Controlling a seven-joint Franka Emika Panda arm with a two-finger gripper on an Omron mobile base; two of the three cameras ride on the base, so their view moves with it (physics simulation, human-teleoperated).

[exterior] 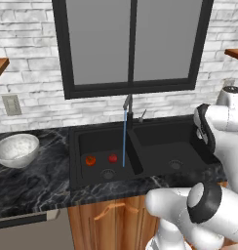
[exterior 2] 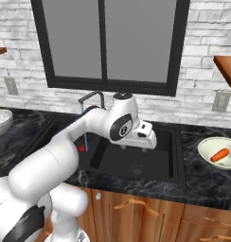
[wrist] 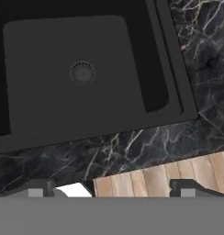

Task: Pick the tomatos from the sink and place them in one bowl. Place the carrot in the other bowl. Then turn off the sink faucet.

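Over right basin of sink, gripper hangs empty, fingers wide apart. Faucet running. Carrot already in cream bowl. Tomatos on left basin floor, nr drain. Next: cross divider, drop straight onto nearer tomato, avoid spout; mottled bowl at counter's left edge.

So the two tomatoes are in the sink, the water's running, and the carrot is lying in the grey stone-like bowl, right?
Not quite. The carrot lies in the smooth pale bowl on the right counter, as the right base view shows. The mottled grey bowl sits left of the sink. The tomatoes and the running faucet are as you said.
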